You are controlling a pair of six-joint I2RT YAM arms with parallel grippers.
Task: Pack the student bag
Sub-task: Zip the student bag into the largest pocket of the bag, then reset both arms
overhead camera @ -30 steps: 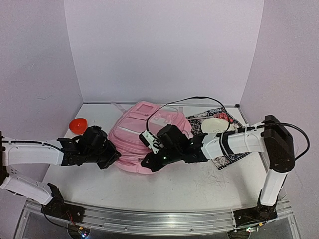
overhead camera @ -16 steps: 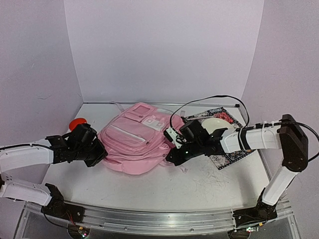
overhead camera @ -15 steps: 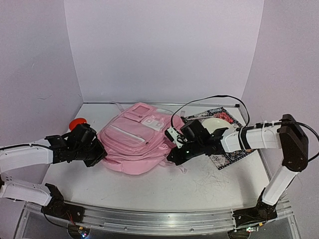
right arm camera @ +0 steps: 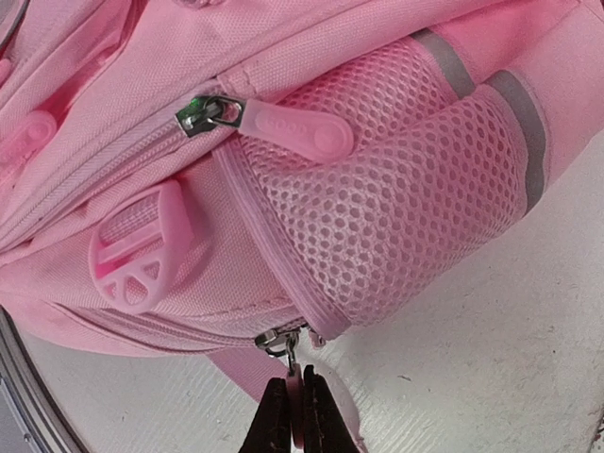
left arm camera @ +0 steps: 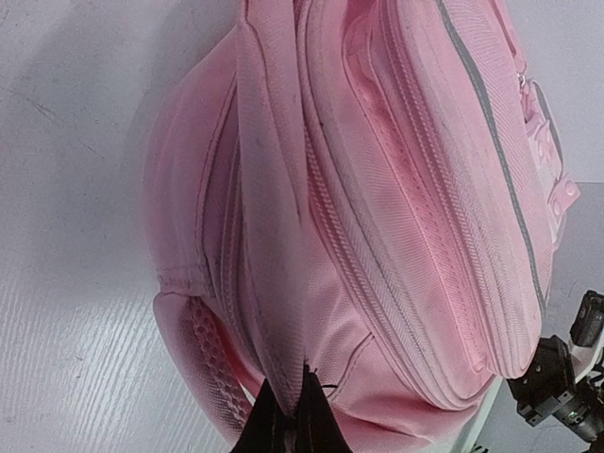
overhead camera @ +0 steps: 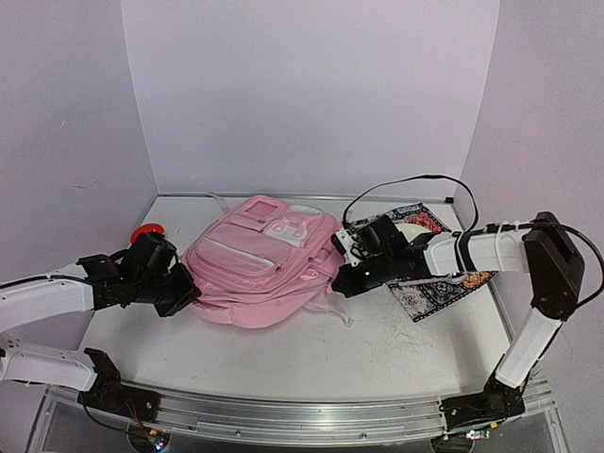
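Observation:
The student bag (overhead camera: 257, 269), a big pink backpack, lies flat on the table between my two arms. My left gripper (overhead camera: 192, 294) is at its left edge. In the left wrist view this gripper (left arm camera: 293, 427) is shut on a pinched fold of the bag's (left arm camera: 396, 189) fabric beside a zip seam. My right gripper (overhead camera: 337, 282) is at the bag's right side. In the right wrist view it (right arm camera: 293, 423) is shut on a pink zipper pull (right arm camera: 299, 379) hanging from a metal slider (right arm camera: 275, 338) under the mesh side pocket (right arm camera: 396, 208).
A red round object (overhead camera: 145, 231) sits at the far left behind my left arm. A patterned cloth (overhead camera: 432, 288) with a white plate (overhead camera: 408, 230) on it lies to the right, under my right arm. A black cable (overhead camera: 415, 184) arcs above the right arm.
Both grippers have moved apart, the left one leftwards and the right one to the right and back. The bag has been drawn out flatter and lies further left.

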